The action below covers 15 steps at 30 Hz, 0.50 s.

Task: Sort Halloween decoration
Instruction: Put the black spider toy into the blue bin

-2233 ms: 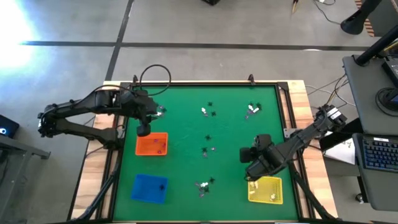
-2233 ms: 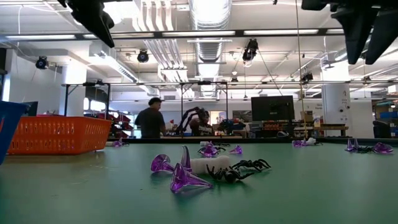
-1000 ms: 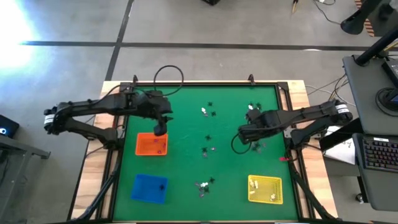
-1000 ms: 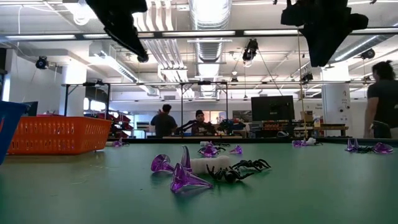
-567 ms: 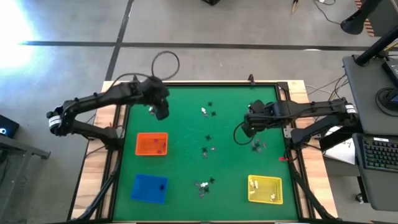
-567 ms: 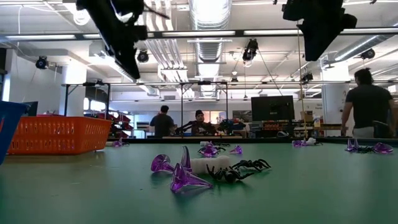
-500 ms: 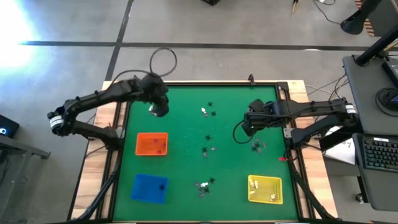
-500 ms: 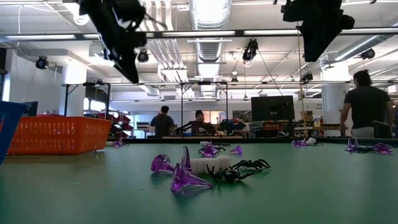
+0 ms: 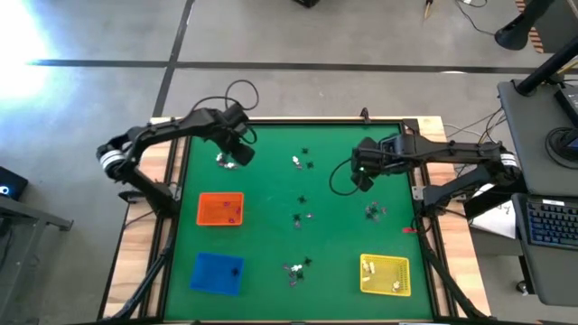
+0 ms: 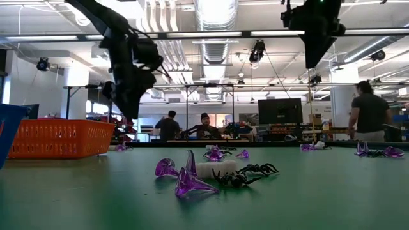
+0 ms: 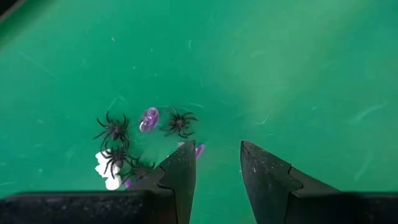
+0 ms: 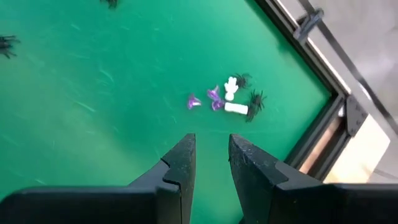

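High view: two arms hang over a green table (image 9: 271, 226) with tiny toys on it
Left gripper (image 9: 242, 153) is up above the far left corner of the table, fingers (image 11: 180, 174) a little apart and holding nothing; right under it lie black spiders (image 11: 115, 129), a purple bit (image 11: 149, 118) and a white bit (image 11: 102, 168). Right gripper (image 9: 364, 178) is up near the far right part of the table, fingers (image 12: 180, 165) a little apart and holding nothing, above more toys (image 12: 227, 99) beside the table's far right corner. More small toys (image 9: 302, 217) lie about the middle. On the left side sit an orange tray (image 9: 220, 209) and a blue tray (image 9: 217, 273); a yellow tray (image 9: 385, 274) sits at the near right corner. Low view shows a person (image 10: 367, 115) in the room behind
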{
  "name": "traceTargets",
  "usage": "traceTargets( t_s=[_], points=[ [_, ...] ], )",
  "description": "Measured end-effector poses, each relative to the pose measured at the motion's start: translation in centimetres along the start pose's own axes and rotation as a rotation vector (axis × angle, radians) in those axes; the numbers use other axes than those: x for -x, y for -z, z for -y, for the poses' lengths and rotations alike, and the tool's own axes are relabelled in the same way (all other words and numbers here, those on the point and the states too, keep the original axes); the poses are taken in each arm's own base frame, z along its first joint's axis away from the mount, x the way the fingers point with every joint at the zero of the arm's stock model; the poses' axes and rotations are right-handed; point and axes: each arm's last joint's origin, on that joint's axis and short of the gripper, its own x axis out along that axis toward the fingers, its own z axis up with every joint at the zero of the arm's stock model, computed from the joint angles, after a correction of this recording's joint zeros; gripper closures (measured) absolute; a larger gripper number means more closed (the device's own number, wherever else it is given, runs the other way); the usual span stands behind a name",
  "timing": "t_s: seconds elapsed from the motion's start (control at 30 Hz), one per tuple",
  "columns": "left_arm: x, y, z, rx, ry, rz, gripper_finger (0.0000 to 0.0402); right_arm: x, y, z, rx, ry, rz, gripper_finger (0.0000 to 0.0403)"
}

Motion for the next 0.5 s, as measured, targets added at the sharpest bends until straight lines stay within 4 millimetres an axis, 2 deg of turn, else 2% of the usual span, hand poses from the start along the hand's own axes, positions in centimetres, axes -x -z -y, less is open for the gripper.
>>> traceTargets(
  t_s=[0.13, 0.5],
  points=[
    [-1.5, -0.3, 0.0, 0.029, -0.010, -0.042, 0.0293, -0.2, -0.5, 0.1, 0.015, -0.013, 0.022, 0.0314],
    [-4.1, -0.3, -0.2, 0.300, -0.073, -0.131, 0.0293, -0.3, -0.8, 0.3, 0.034, -0.016, 0.033, 0.0314]
  ],
)
